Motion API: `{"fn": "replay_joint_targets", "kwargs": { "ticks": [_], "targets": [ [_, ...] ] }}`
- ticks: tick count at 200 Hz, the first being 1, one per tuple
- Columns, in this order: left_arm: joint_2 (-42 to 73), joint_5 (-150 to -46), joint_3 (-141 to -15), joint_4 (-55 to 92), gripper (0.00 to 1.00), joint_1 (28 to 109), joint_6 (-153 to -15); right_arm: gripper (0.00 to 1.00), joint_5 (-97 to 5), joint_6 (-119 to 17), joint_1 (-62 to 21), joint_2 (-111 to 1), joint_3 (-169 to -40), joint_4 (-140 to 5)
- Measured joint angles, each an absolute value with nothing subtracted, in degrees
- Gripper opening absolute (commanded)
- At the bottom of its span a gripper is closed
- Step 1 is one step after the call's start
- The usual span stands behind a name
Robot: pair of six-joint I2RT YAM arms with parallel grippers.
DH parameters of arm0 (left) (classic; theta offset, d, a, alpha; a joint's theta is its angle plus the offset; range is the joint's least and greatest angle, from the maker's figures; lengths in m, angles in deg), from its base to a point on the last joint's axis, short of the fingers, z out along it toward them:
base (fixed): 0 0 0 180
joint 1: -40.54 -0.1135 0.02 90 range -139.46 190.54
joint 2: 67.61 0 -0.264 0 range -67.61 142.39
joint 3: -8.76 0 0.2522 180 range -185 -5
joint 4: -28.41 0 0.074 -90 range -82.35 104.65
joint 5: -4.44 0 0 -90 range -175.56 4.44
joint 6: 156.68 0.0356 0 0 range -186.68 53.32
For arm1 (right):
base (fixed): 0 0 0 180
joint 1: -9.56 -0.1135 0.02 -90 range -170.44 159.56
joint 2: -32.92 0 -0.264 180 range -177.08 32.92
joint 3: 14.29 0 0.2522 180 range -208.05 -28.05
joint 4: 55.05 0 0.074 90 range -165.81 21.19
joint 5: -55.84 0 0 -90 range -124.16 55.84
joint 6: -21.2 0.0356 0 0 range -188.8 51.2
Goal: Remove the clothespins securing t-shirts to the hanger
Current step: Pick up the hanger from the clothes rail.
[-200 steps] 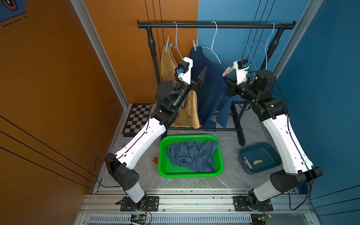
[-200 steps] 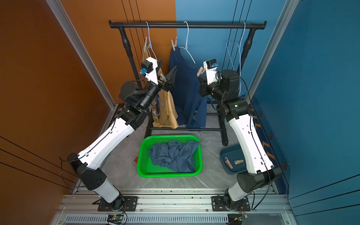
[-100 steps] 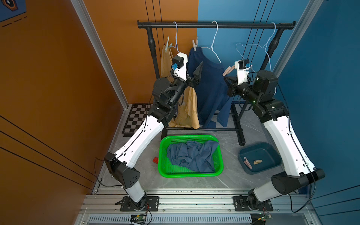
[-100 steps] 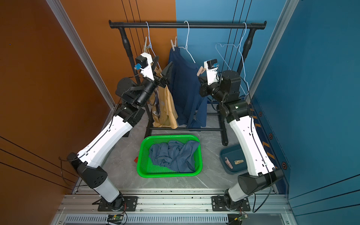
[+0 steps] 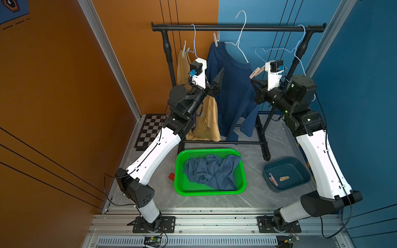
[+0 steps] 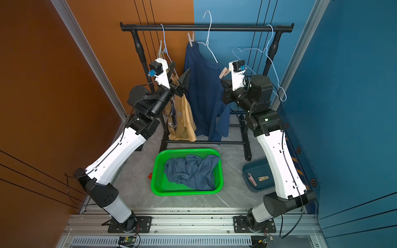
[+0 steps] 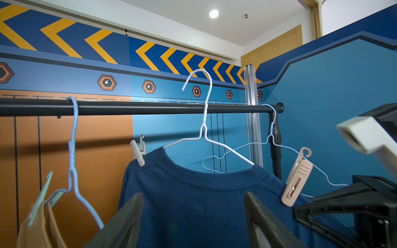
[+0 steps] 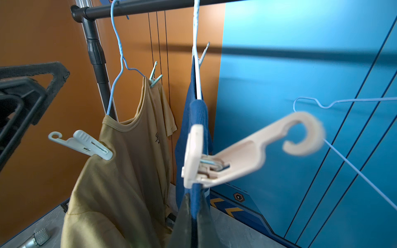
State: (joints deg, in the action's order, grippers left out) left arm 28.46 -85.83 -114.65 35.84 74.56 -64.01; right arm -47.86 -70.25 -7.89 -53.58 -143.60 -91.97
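A navy t-shirt (image 5: pixel 232 85) (image 6: pixel 204 90) hangs on a white hanger (image 7: pixel 204 133) whose hook stands above the rail. A cream clothespin (image 5: pixel 216 39) (image 7: pixel 138 152) clips its far shoulder and a pink clothespin (image 5: pixel 256 72) (image 8: pixel 247 154) its near one. My right gripper (image 8: pixel 194 194) (image 5: pixel 254 82) is shut on the navy fabric just below the pink pin. My left gripper (image 7: pixel 193 194) (image 6: pixel 180 68) stands open before the shirt's chest, touching nothing. The mustard t-shirt (image 5: pixel 211 120) (image 8: pixel 120 171) carries a pale green clothespin (image 8: pixel 155 76) and a whitish one (image 8: pixel 86 143).
The black rail (image 5: pixel 236 27) also holds an empty light-blue hanger (image 5: pixel 277 50). A green basket (image 5: pixel 178 171) with a slate-blue t-shirt (image 5: pixel 212 171) sits below. A blue bin (image 5: pixel 300 169) at the right holds two loose clothespins (image 5: pixel 272 178). A chequered board (image 5: pixel 150 128) lies at the left.
The left gripper has risen and stays open. The right wrist has shifted slightly up and right. The white hanger's hook has lifted above the rail and the empty hanger has swung left.
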Motion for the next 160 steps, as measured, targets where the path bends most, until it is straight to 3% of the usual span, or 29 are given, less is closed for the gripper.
{"fn": "replay_joint_targets", "kwargs": {
  "ticks": [90, 160],
  "targets": [
    [21.95, -86.03, -106.8, 35.1, 0.76, 74.72, -64.14, 0.0, -47.88, -70.89, -7.2, -41.05, -133.18, -93.5],
    [10.1, -86.34, -92.94, 31.89, 0.78, 77.6, -62.8, 0.0, -48.99, -73.07, -6.91, -31.02, -127.4, -95.88]
  ]
}}
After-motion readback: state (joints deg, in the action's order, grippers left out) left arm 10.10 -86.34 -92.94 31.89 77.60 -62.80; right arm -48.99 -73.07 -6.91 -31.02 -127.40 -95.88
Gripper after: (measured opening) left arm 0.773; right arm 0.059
